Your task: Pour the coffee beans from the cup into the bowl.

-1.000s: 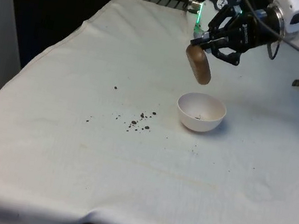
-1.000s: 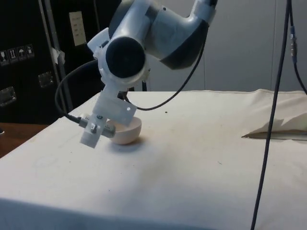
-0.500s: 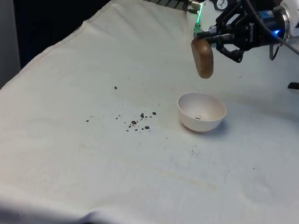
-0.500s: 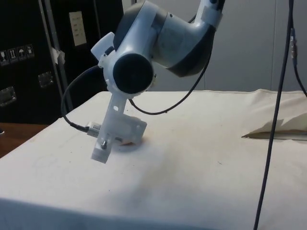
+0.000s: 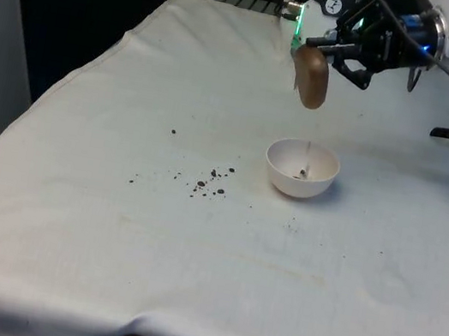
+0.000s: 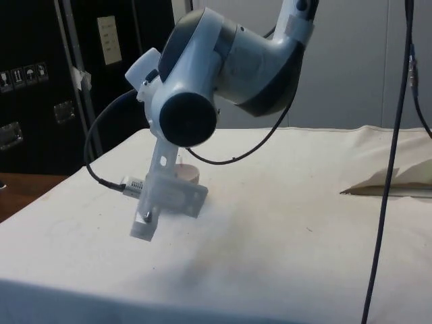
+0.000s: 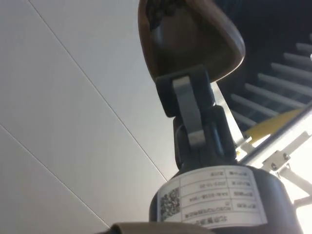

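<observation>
I have the tabletop (image 5: 68, 219) already speckled with stray beans (image 5: 209, 181) (a warning). The white bowl (image 5: 301, 168) sits below the brown cup (image 5: 312, 76), which my gripper (image 5: 331, 49) pinches by its rim, upended; any drift sideways could send beans past the bowl.

The cup (image 5: 311, 77) is brown and smooth, with a soft shine on its side; in the wrist view (image 7: 190, 39) its inner wall looks glossy. The bowl (image 5: 301, 169) is white, smooth and matt, like ceramic or plastic. The white cloth (image 5: 110, 226) over the desk is matt woven fabric with light creases and a few faint stains. The coffee beans (image 5: 209, 183) scattered on it are dark and dull. The fingers (image 7: 187, 112) are black plastic with a grey pad, slightly shiny.
</observation>
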`<state>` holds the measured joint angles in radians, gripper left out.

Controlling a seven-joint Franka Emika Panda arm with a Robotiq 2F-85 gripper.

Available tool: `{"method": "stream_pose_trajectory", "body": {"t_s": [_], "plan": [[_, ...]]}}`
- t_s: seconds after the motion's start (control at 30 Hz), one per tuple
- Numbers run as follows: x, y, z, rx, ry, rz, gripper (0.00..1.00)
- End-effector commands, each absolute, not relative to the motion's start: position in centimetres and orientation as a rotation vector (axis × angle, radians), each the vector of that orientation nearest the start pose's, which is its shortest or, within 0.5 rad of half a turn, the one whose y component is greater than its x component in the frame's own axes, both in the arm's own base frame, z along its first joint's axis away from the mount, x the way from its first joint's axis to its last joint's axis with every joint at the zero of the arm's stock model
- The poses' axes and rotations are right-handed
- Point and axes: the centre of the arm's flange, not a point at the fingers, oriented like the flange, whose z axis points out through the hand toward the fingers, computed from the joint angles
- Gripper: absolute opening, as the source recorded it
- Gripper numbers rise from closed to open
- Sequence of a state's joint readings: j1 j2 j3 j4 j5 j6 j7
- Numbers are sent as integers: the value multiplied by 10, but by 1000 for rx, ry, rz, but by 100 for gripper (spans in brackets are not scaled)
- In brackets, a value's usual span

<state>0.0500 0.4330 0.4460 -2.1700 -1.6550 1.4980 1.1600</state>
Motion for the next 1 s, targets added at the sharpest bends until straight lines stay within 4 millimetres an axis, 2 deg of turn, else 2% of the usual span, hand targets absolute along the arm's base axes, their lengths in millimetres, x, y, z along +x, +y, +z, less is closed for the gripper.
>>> {"method": "stream_pose_trajectory", "body": {"t_s": [0.0,0.47,0.97], "plan": [[518,150,235,1632,272,497,0],[527,159,232,1528,295,471,0],[525,165,233,1421,308,456,0]]}}
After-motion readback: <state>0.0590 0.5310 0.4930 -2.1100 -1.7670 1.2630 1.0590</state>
